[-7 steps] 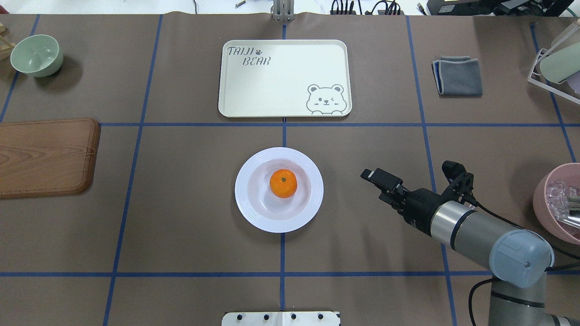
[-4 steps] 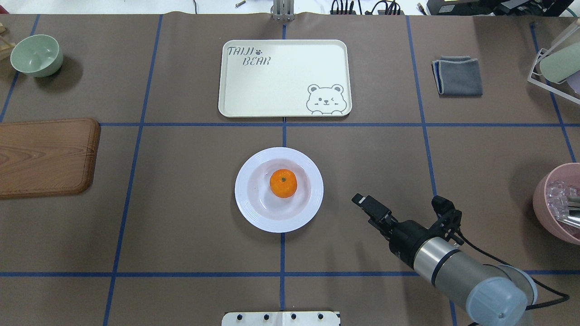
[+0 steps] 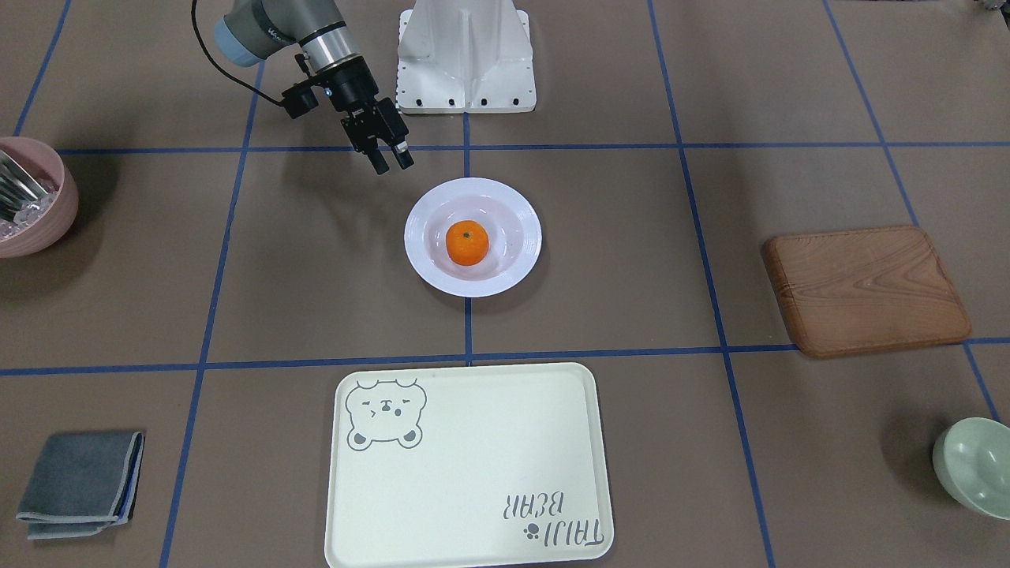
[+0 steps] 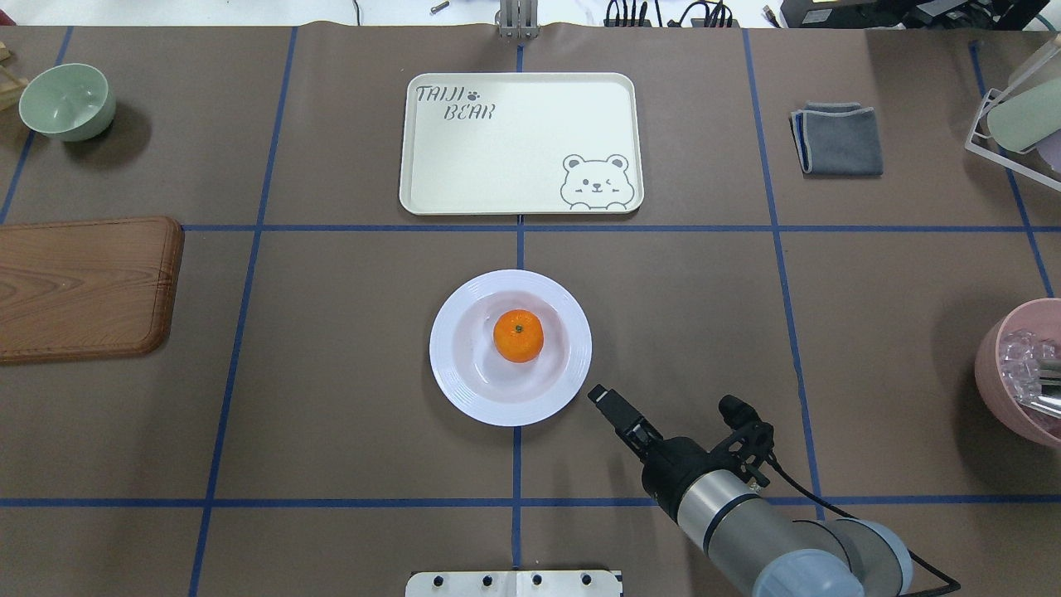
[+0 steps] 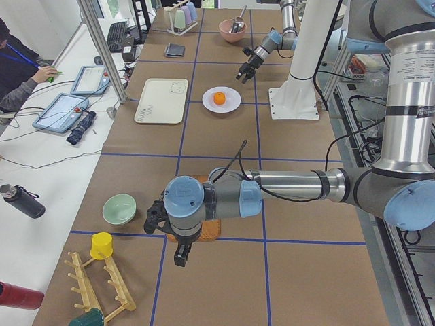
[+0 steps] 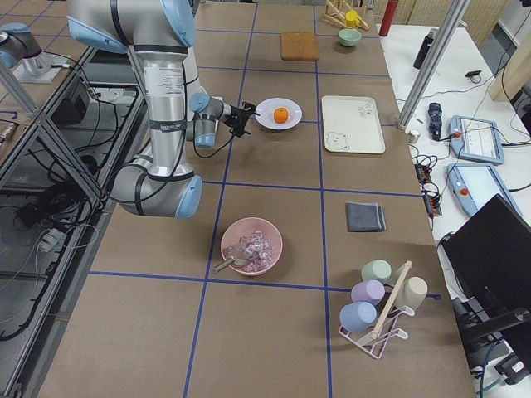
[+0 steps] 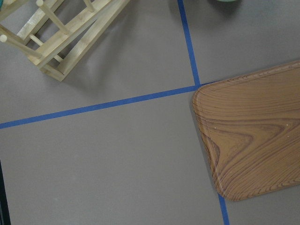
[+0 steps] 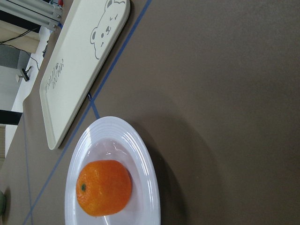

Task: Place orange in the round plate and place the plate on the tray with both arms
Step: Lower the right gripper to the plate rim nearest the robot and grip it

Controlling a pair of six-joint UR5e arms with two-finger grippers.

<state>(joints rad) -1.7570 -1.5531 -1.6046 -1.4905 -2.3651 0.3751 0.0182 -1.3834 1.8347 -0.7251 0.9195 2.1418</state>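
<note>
Brown mat below; my right claw, fingers wide apart, hovers just short of the round plate. If I clip its rim, the orange rolls.

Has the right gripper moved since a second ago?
Yes: the right gripper has swung left and down in the overhead view, toward the round plate's rim.
</note>
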